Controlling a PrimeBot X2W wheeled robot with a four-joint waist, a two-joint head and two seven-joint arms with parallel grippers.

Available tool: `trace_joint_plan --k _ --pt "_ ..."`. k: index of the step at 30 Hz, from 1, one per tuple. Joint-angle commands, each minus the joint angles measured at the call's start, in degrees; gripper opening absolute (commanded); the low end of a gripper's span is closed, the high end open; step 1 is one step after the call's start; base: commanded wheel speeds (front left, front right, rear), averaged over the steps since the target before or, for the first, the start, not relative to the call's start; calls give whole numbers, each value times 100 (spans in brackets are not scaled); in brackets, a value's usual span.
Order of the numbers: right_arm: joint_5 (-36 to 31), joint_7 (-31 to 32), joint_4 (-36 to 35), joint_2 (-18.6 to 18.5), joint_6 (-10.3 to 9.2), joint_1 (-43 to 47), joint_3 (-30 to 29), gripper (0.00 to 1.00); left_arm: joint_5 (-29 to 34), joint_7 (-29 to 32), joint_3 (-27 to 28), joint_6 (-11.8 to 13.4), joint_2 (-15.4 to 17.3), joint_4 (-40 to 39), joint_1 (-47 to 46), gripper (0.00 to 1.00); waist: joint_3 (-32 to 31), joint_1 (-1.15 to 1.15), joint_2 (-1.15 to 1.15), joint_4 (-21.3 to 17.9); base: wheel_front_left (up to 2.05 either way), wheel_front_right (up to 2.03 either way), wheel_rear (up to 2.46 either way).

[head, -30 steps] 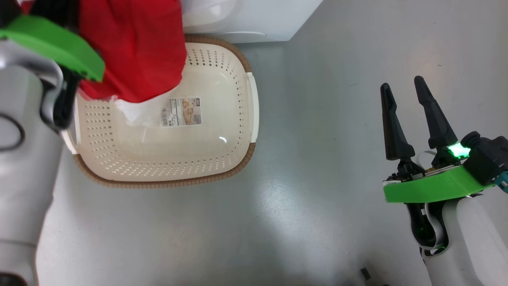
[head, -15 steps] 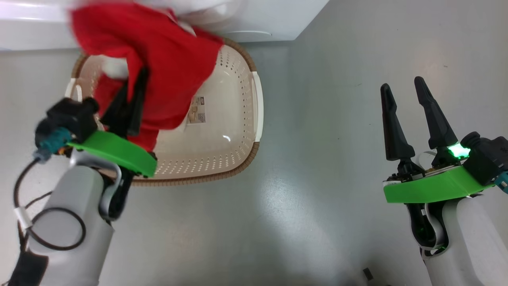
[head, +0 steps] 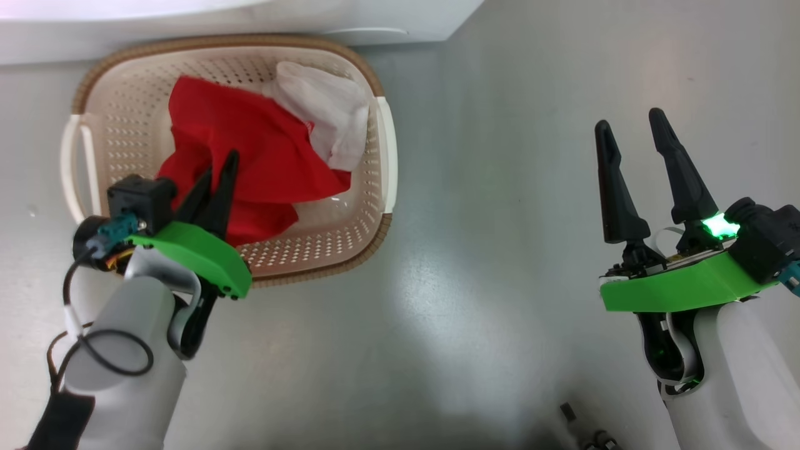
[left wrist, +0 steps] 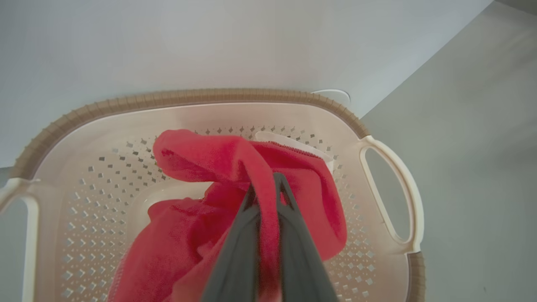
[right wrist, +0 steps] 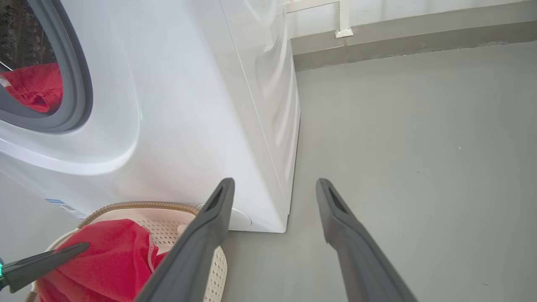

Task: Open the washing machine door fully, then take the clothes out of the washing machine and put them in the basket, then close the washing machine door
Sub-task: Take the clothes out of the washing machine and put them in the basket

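Cream perforated basket [head: 225,42] w/ brown rim, beside white washing machine [right wrist: 188,105], bright red polo shirt [head: 262,150] + white cloth [head: 331,119] inside basket, left gripper [head: 220,164] jaws clamping shirt, right gripper [head: 629,119] well apart from basket, jaws open.

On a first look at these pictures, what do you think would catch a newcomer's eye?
The bright red shirt heaped in the cream basket, with the left gripper shut on a fold of it. More red cloth shows inside the washing machine opening.
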Motion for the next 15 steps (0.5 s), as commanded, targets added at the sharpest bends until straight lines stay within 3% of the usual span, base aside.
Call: trace_joint_plan --k 1,15 --pt "65 -37 -151 14 42 25 168 100 -83 -29 49 -30 171 160 -107 0 124 0 0 -86 0 0 0" --pt "223 -37 -209 14 42 -162 229 100 -321 -29 -132 -31 190 1441 -793 0 542 0 0 -289 0 0 0"
